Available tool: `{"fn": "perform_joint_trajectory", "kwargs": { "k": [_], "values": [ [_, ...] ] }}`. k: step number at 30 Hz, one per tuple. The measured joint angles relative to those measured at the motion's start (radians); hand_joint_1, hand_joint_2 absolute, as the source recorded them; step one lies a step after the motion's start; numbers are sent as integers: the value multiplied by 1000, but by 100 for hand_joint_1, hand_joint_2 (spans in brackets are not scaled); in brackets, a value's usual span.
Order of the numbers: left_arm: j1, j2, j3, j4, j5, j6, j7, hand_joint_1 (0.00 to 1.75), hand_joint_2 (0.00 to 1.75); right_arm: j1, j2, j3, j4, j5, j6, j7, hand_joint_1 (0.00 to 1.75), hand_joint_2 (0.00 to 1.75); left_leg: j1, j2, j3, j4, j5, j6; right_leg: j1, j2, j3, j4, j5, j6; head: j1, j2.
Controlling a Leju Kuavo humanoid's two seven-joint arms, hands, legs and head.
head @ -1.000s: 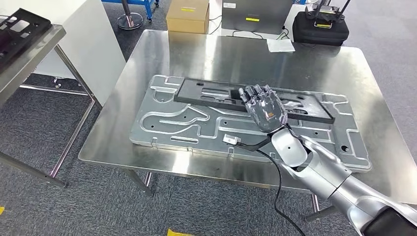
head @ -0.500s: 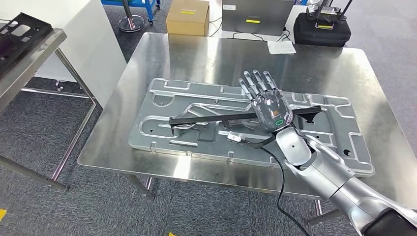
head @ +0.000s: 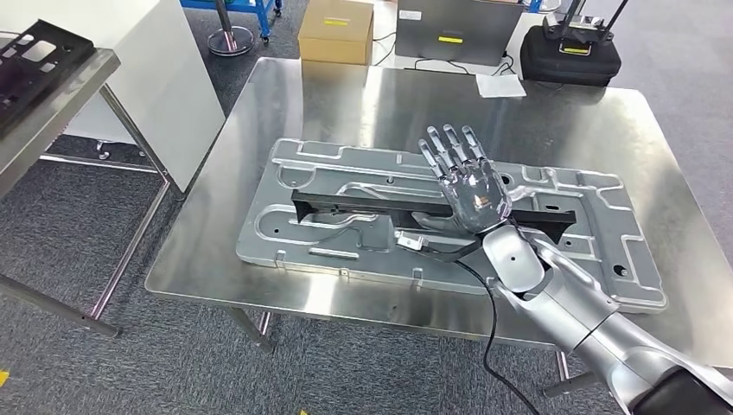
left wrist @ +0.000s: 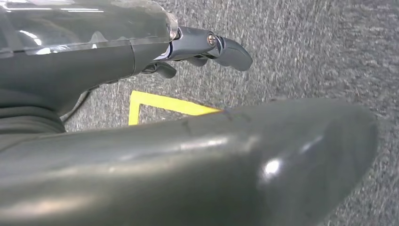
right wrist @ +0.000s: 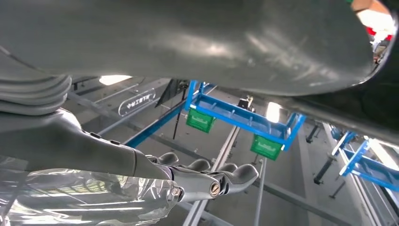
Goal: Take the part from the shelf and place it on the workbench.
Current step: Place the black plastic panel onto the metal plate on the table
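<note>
One long black part (head: 372,207) stands on its edge across the grey metal plate (head: 285,233) that lies on the steel worktop (head: 346,95). The part runs from the plate's left half to its right half, and the right hand (head: 471,186) sits against its middle. The hand is raised with its back to the head camera and its fingers (head: 449,147) stretched out and spread, pointing away from the robot; whether the thumb presses the part on the hidden side cannot be told, so the grip stays uncertain. A black cable (head: 484,303) hangs from the wrist of the silver right arm (head: 588,316) and drops past the worktop's near edge.

In the right wrist view the right hand's fingers (right wrist: 207,179) reach outward, slightly bent, with blue rails and green bins beyond them.

The left hand (left wrist: 197,47) hangs over grey carpet (left wrist: 320,47) near a yellow floor mark (left wrist: 164,103); its fingers (left wrist: 230,49) look loosely curled with nothing between them.

At the far side of the worktop a sheet of paper (head: 500,85) lies near the edge. Beyond it on a white table stand a cardboard box (head: 335,30) and a black case (head: 577,54). A shelf (head: 52,95) at the left carries another black part (head: 35,60).
</note>
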Motion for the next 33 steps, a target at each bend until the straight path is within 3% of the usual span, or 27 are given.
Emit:
{"fn": "perform_joint_trajectory", "kwargs": {
  "k": [2, 4, 5, 6, 7, 9, 11, 14, 16, 19, 21, 22, 24, 26, 30, 31, 33],
  "values": [
    [-1, 0, 0, 0, 1, 0, -1, 0, 0, 1, 1, -8, 3, 0, -6, -4, 0, 0, 1, 1, 2, -7, 5, 11, -1, -1, -36, 81, -50, 5, 0, 0],
    [-1, 0, 0, 0, 1, -1, -2, 0, 0, 6, 1, -14, 6, 0, -9, -9, 0, 0, -1, 1, 1, -7, 4, 15, 0, -1, -102, 217, -111, 8, 0, 0],
    [0, 1, 0, 0, 2, -2, -4, 0, 0, 11, 1, -16, 8, 0, -8, -13, 0, 0, -3, 0, 1, -7, 4, 16, 0, -1, -125, 263, -122, 8, 0, 0],
    [0, 1, 0, 0, 3, -3, -6, 0, 0, 17, 2, -21, 9, 0, -7, -18, 0, 0, -4, 0, 2, -6, 3, 17, 0, -1, -132, 274, -114, 7, 0, 0],
    [-1, 1, 0, 0, 4, -3, -8, 0, 0, 26, 5, -32, 10, 0, -2, -28, 0, 0, -4, -1, 2, -4, 2, 16, 0, -1, -116, 237, -84, 4, 0, 0],
    [-1, 1, 0, 0, 7, -4, -14, 0, 0, 52, 23, -84, 11, -3, 17, -67, 0, 0, -5, -3, 3, 0, -1, 13, 2, -1, -49, 99, -16, -5, 1, 0],
    [-1, 0, 0, 0, 9, -3, -19, 0, 0, 95, 65, -184, 13, -13, 40, -122, 0, 0, -8, -5, 2, 3, -4, 5, 8, -2, -4, 5, 12, -14, 0, 0],
    [0, 0, 0, 0, 11, -1, -22, 0, 0, 160, 135, -345, 32, -17, 54, -175, 0, 0, -8, -5, 0, 1, -5, -10, 11, -3, 0, -13, 13, -24, -1, 0],
    [1, 0, 0, 0, 14, 0, -24, 0, 0, 184, 170, -430, 52, -17, 56, -177, 0, 0, -7, -2, -13, 31, -29, -20, 4, -5, 4, -21, 18, -36, -2, 0],
    [1, 0, 0, 0, 18, 2, -25, 0, 0, 211, 202, -546, 95, -46, 34, -159, 0, 0, -4, 1, -89, 204, -118, -32, 3, -8, 6, -23, 19, -46, -3, 0],
    [2, 1, 0, 0, 19, 4, -25, 0, 0, 226, 211, -621, 124, -84, 11, -159, 0, 0, -1, 1, -125, 279, -134, -36, 3, -10, 6, -21, 18, -46, -3, 0],
    [2, 1, 0, 0, 19, 4, -25, 0, 0, 231, 213, -657, 135, -106, 1, -164, 0, 0, 1, 1, -117, 262, -115, -37, 2, -10, 6, -19, 17, -44, -3, 0],
    [2, 2, 0, 0, 19, 4, -25, 0, 0, 236, 217, -724, 150, -152, -8, -178, 0, 0, 3, 1, -55, 133, -49, -35, 0, -10, 6, -13, 12, -38, -3, 0],
    [2, 3, 0, 0, 19, 5, -26, 0, 0, 237, 218, -779, 158, -187, -9, -192, 0, 0, 1, 1, -4, 30, -16, -28, 2, -7, 4, -5, 8, -27, -3, 0],
    [2, 7, 0, 0, 19, 6, -26, 0, 0, 254, 219, -856, 163, -217, -7, -218, 0, 0, -2, 1, 3, 9, -11, -1, 2, -5, 0, -2, 6, -5, -2, 0],
    [1, 7, 0, 0, 18, 5, -26, 0, 0, 259, 219, -868, 162, -218, -7, -221, 0, 0, -1, 2, 4, 5, -8, 7, 0, -4, -9, 18, -9, 0, -1, 0],
    [0, 7, 0, 0, 18, 4, -26, 0, 0, 268, 220, -884, 161, -218, -6, -226, 0, 0, -1, 3, 4, -1, -3, 15, -1, -3, -51, 113, -67, 5, -1, 0]
  ]
}}
